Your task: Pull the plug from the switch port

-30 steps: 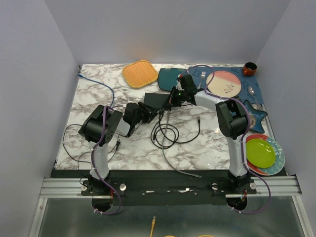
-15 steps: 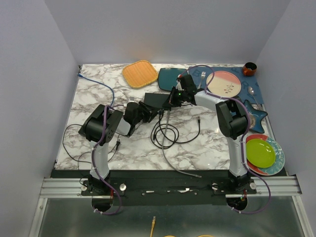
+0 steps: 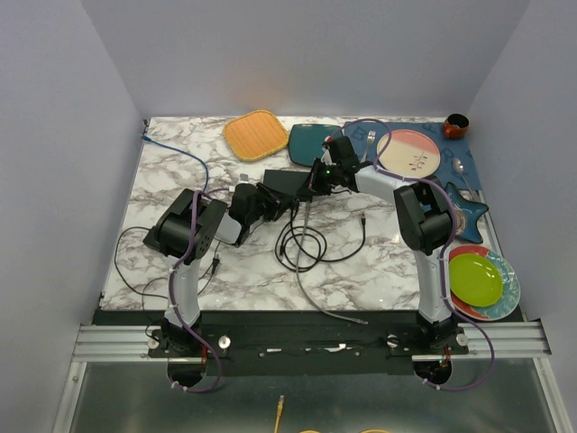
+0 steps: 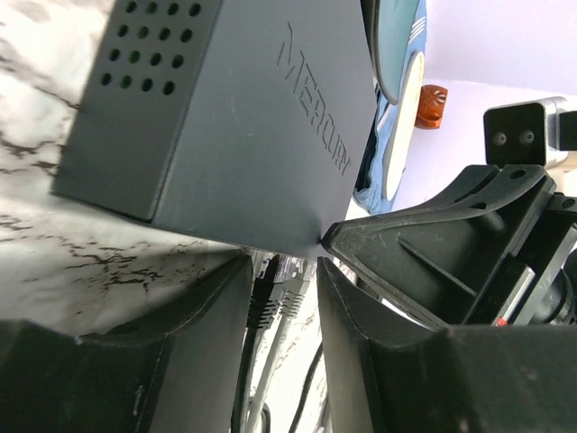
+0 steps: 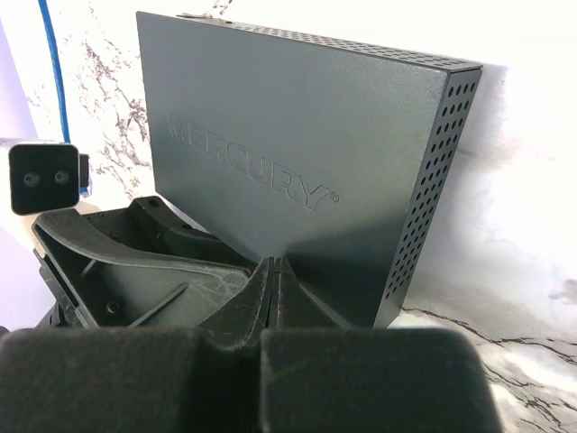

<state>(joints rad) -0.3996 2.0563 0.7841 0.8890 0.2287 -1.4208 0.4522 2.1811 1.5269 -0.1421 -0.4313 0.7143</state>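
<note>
The switch is a flat matte-black box at mid-table; it also shows in the left wrist view and the right wrist view. A black plug and a pale grey plug sit side by side in ports on its near edge. My left gripper is open, its fingers on either side of both plugs. My right gripper is shut and empty, its tips pressed on the switch's top face.
Black and grey cables coil in front of the switch. A teal square plate and an orange mat lie behind it. A pink plate, an orange cup and stacked plates are at the right. A blue cable runs at the left.
My left gripper has moved a little right and forward, closer to the switch's edge. The right arm and the switch have stayed put.
</note>
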